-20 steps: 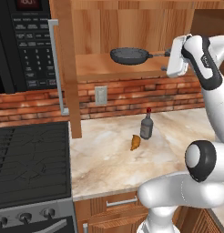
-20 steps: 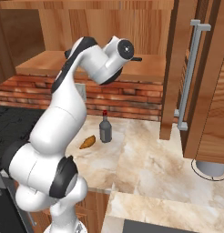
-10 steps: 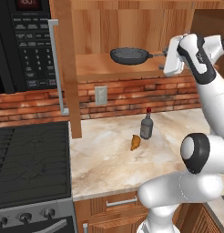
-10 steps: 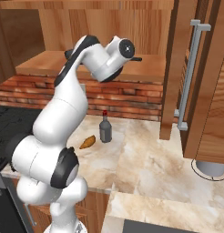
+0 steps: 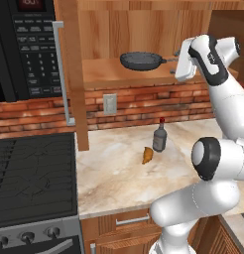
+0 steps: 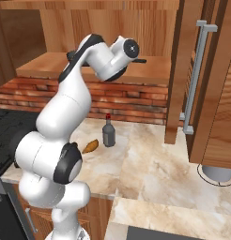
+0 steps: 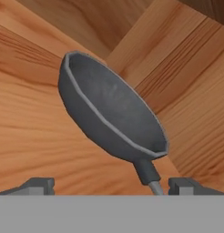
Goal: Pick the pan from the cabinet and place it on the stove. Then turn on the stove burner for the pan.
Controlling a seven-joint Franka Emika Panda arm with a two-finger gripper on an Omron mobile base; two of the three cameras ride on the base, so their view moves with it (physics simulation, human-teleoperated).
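- The pan (image 5: 140,60) sits flat on the bottom shelf of the open cabinet (image 5: 144,30), above the brick backsplash, with its handle (image 5: 166,60) running out to the right toward the arm.
- The pincer (image 7: 111,185) is spread about as wide as it goes and grips nothing; in the hand view its two tips stand either side of the handle's thin outer end, not touching it.
- I judge the pan to be rigid metal and moderately heavy, with most of its weight in the bowl, so held by the handle it will want to droop or twist.
- The best hold is probably the thick dark stub where the handle meets the bowl, or just beyond it; farther out the shaft is thin, smooth and likely slippery, giving more leverage to the bowl.
- It looks sturdy, not fragile, though a knock on the shelf edge or the door could spin it in the grip.
- In looks: round, shallow, dark grey, with sloped walls, a lighter rim line, an empty matte inside and a long slim handle.
- The stove (image 5: 30,173) lies low on the near left, well apart from the pan, left of a bottle (image 5: 159,136) on the tabletop (image 5: 124,173).
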